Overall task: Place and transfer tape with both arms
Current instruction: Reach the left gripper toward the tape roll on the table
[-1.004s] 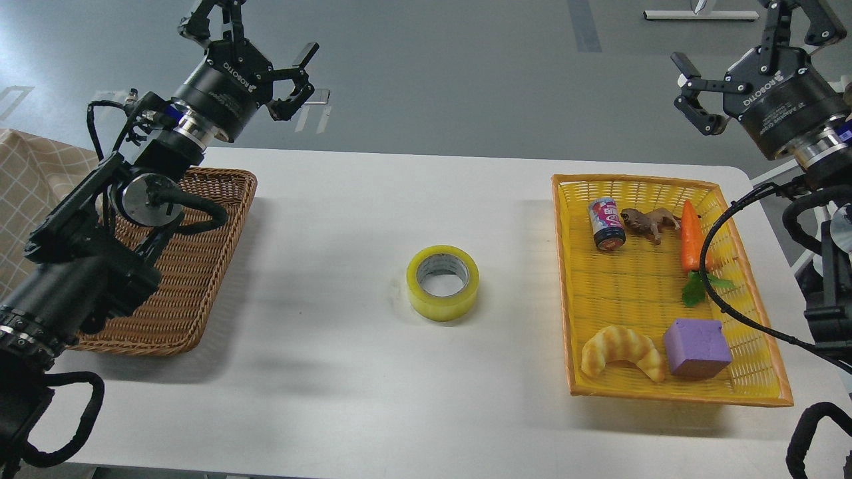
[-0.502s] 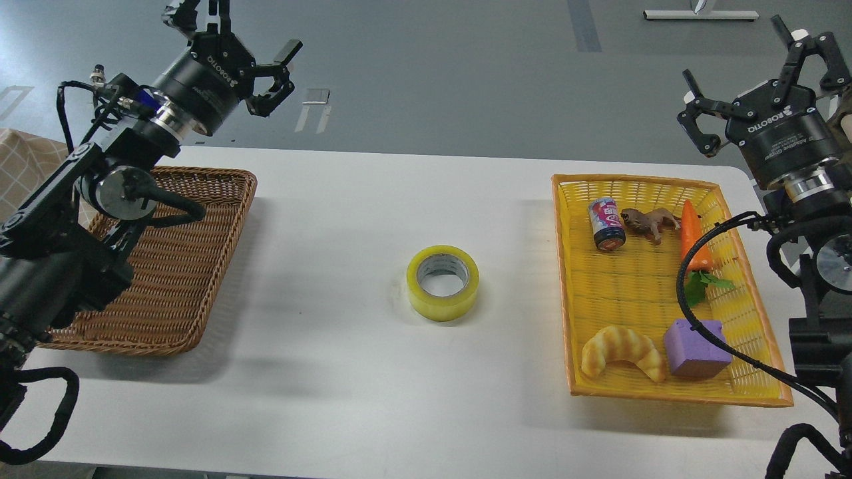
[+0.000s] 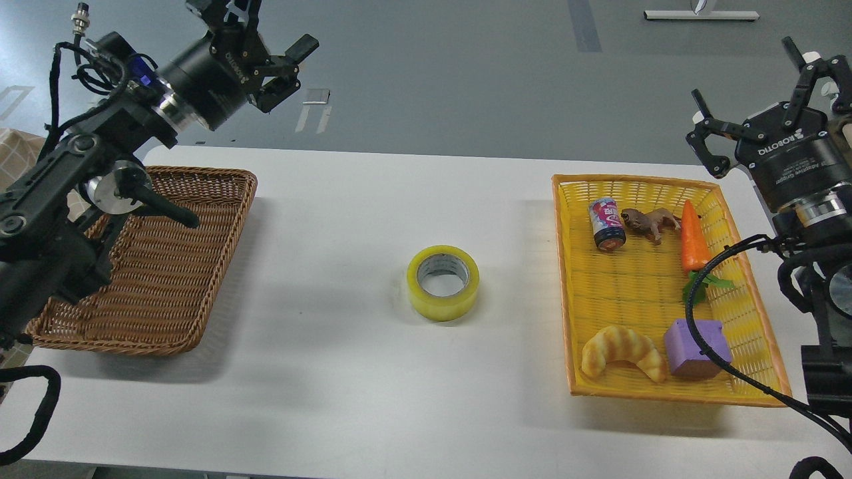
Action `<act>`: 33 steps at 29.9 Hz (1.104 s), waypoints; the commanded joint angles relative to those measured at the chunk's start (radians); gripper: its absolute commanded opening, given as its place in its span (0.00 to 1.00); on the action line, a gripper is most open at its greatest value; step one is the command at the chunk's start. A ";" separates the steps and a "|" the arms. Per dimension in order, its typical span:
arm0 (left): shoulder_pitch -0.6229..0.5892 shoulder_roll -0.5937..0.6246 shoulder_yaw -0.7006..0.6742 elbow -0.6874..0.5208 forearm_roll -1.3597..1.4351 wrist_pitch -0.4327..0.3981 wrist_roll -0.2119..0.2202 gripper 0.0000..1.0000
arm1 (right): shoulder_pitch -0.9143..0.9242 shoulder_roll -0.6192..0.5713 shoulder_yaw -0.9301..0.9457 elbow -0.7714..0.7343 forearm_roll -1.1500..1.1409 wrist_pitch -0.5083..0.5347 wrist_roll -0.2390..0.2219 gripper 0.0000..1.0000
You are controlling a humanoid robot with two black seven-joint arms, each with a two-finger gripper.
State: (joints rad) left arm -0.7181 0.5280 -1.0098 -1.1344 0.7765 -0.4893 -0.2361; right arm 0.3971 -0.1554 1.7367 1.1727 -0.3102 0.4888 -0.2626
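Note:
The tape (image 3: 443, 282), a yellow translucent roll with a grey-white core, lies flat on the middle of the white table (image 3: 333, 372). My left gripper (image 3: 263, 43) is open and empty, raised high beyond the table's far left edge, far from the tape. My right gripper (image 3: 765, 100) is open and empty, raised at the far right past the yellow basket's far corner.
A brown wicker basket (image 3: 213, 279) stands empty at the left. A yellow basket (image 3: 569, 313) at the right holds a small can (image 3: 606, 224), a toy animal (image 3: 649, 222), a carrot (image 3: 693, 236), a croissant toy (image 3: 622, 350) and a purple block (image 3: 696, 348).
My left arm has drawn back to the left and up. My right gripper has moved down and to the right. The tape has not moved.

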 commanded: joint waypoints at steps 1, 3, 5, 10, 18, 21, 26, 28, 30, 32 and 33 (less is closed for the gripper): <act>0.000 -0.005 0.003 -0.044 0.149 0.001 -0.005 0.98 | -0.023 -0.004 0.027 0.002 0.002 0.000 0.002 1.00; 0.000 -0.009 0.014 -0.064 0.237 0.001 -0.005 0.98 | -0.035 -0.004 0.037 0.002 0.003 0.000 0.003 1.00; 0.002 -0.009 0.016 -0.100 0.358 0.001 -0.005 0.98 | -0.037 -0.006 0.047 -0.001 0.003 0.000 0.003 1.00; 0.014 -0.009 0.054 -0.168 0.561 0.156 0.008 0.98 | -0.058 -0.006 0.083 -0.004 0.003 0.000 0.005 1.00; -0.032 0.059 0.239 -0.211 0.671 0.155 0.003 0.98 | -0.076 -0.004 0.083 -0.007 0.003 0.000 0.032 1.00; -0.067 0.075 0.330 -0.212 0.754 0.155 0.003 0.98 | -0.080 -0.003 0.083 -0.007 0.003 0.000 0.032 1.00; -0.122 0.103 0.520 -0.205 0.923 0.156 0.015 0.98 | -0.083 0.002 0.083 -0.008 0.003 0.000 0.034 1.00; -0.127 0.101 0.546 -0.197 0.958 0.158 0.035 0.98 | -0.083 0.003 0.083 -0.010 0.003 0.000 0.034 1.00; -0.127 0.099 0.562 -0.197 0.997 0.156 0.076 0.98 | -0.084 0.005 0.083 -0.010 0.003 0.000 0.042 1.00; -0.124 0.099 0.573 -0.197 1.004 0.150 0.128 0.98 | -0.086 0.007 0.083 -0.010 0.003 0.000 0.052 1.00; -0.126 0.099 0.576 -0.197 1.004 0.144 0.139 0.98 | -0.086 0.007 0.083 -0.010 0.003 0.000 0.052 1.00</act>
State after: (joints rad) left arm -0.8427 0.6288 -0.4491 -1.3321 1.7683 -0.3338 -0.1451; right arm 0.3131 -0.1503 1.8198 1.1631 -0.3067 0.4887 -0.2174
